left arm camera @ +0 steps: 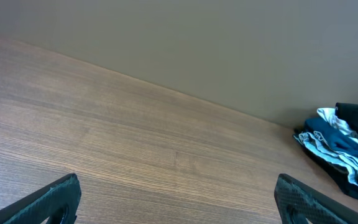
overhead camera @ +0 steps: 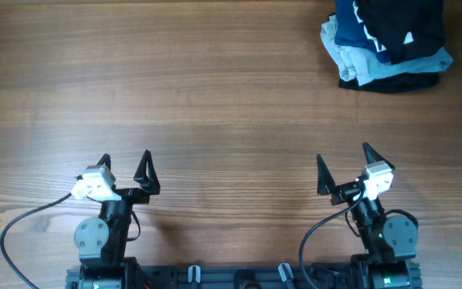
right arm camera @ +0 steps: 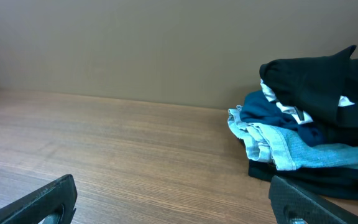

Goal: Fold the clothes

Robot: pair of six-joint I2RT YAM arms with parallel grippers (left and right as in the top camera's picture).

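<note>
Markings: small white patches are seen on the dark cloth of the heap, but no lettering or brand can be read in any view.

Task item: the black shirt (overhead camera: 411,16) is found crumpled on top of a heap of garments at the far right corner of the desk (overhead camera: 215,96). The heap is cut off by the far edge of the overhead view. Beneath the shirt, a navy garment (right arm camera: 272,111) and pale blue-grey garments (right arm camera: 281,149) are recorded, with more black cloth at the bottom of the heap. Whether that cloth belongs to the shirt cannot be told. No long axis or heading can be determined for the bunched shirt; in the right wrist view one black fold (right arm camera: 347,53) is seen pointing upward.

End effectors: the left end effector (overhead camera: 125,160) is positioned near the near edge, left of centre, with its fingers spread wide and nothing between them. The right end effector (overhead camera: 342,156) is positioned near the near edge, right of centre, likewise spread and empty. The shirt lies well apart from both, nearer the right one, beyond it toward the far edge.
</note>
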